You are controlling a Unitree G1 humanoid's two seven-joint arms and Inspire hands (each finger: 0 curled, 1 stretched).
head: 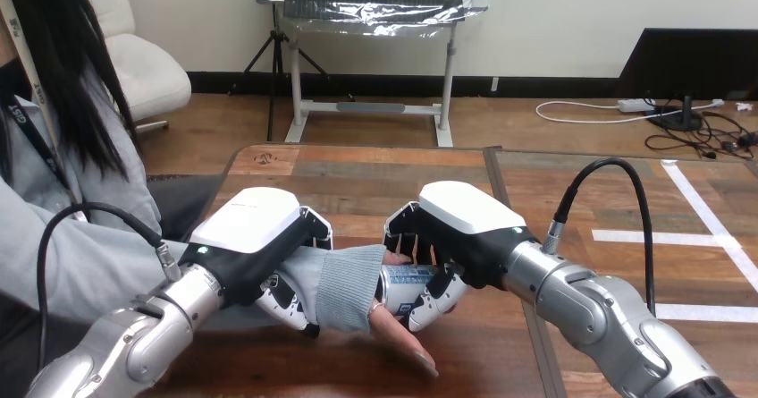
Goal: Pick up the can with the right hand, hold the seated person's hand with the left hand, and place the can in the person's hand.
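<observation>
Gripping the can, the right hand is reaching in from 4 o'clock. Its fingers and thumb are curling round the can's body, so that only a blue-and-silver strip is showing between them. The can is lying on its side, just over the person's hand, which is stretching in from 9 o'clock, palm up and open, fingertips pointing toward 5 o'clock. Whether the can is touching the palm, I cannot tell. At 9 o'clock from the can, the left hand is sitting over the person's forearm, clad in grey. Its fingers are wrapping down round the forearm and showing again beneath it near the cuff. Both robot hands are hovering low over the near middle of the wooden table, close together but apart.
</observation>
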